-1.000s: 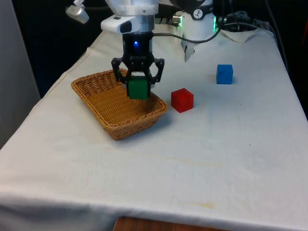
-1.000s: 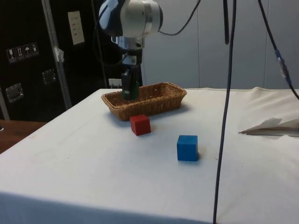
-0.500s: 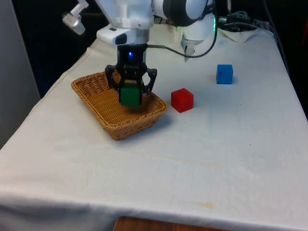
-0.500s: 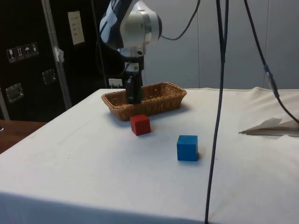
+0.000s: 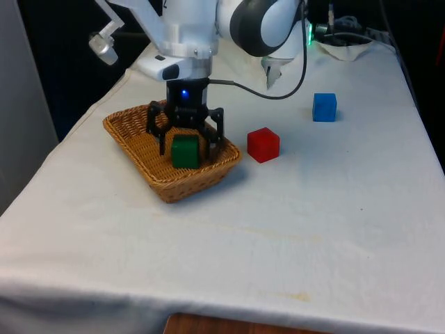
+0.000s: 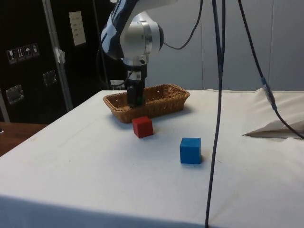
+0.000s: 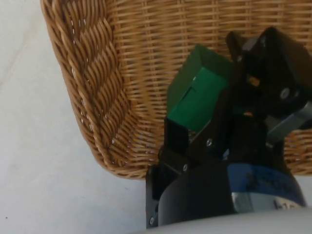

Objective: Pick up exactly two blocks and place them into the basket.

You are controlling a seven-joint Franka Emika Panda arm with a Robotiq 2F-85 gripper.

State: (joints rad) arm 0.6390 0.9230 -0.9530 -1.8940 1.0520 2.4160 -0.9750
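A green block [image 5: 185,152] lies inside the wicker basket [image 5: 132,136], near its end at the front view's right. My gripper [image 5: 188,147] is down in the basket and open, with one finger on each side of the block and a gap to each. In the wrist view the green block [image 7: 196,95] rests tilted on the basket floor [image 7: 146,58] between the spread fingers [image 7: 176,137]. A red block [image 5: 263,144] sits on the cloth just beside the basket. A blue block [image 5: 324,106] stands farther back to the front view's right. From the side, my gripper [image 6: 136,98] dips behind the basket rim [image 6: 156,105].
In the side view the red block [image 6: 142,127] and the blue block [image 6: 190,150] stand on open white cloth, with black cables [image 6: 217,95] hanging in front. A crumpled white sheet [image 6: 278,128] lies at the table's edge.
My gripper has come down into the basket with the green block and opened its fingers, letting the block go onto the basket floor.
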